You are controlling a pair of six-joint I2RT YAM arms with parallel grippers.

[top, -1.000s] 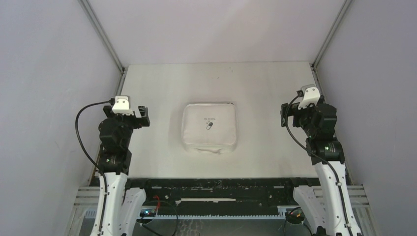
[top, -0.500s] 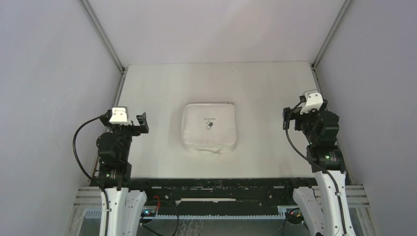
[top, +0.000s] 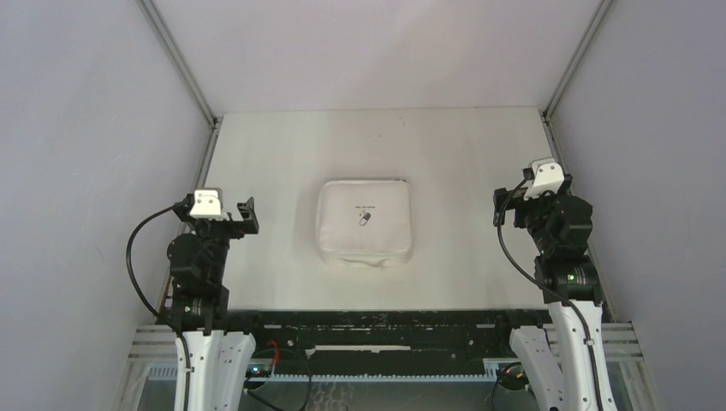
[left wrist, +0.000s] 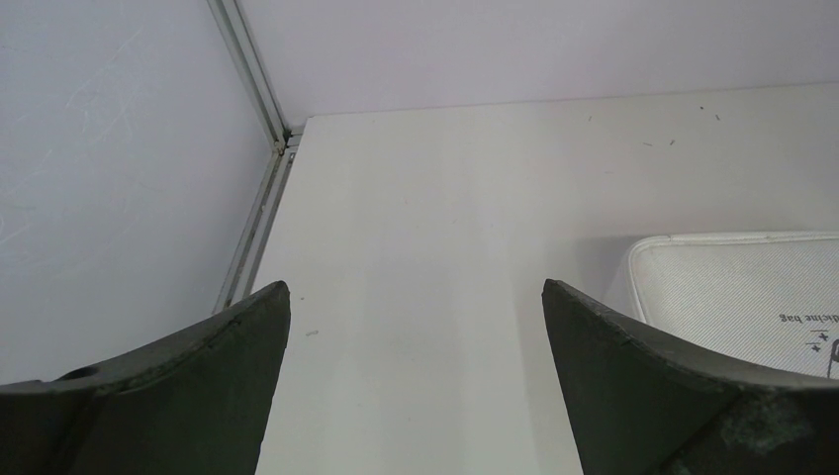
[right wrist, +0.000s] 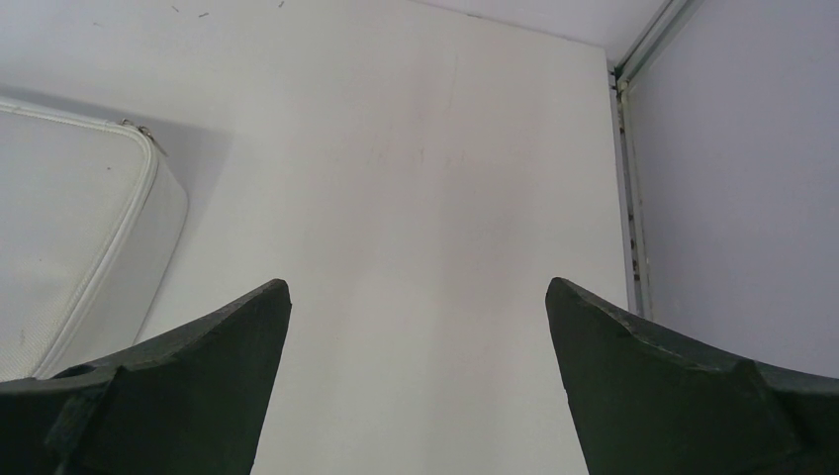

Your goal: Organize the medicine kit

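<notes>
At the centre of the top view, your white rounded-square soft zip case (top: pixel 364 223) lies closed on the white surface (top: pixel 282 154), left pincer (left wrist: pixel 416 297) and right pincer (right wrist: pixel 418 292) flanking it, spread wide, empty.

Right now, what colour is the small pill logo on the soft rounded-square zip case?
Black pill logo on the white zip case; best in the top external view.

Black arms (top: pixel 199 257), white bases (top: pixel 205 360), dark tapered fingers (left wrist: pixel 633 386).

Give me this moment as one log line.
medicine kit: closed, table centre | left end effector: open, empty | right end effector: open, empty | contact: none
</notes>
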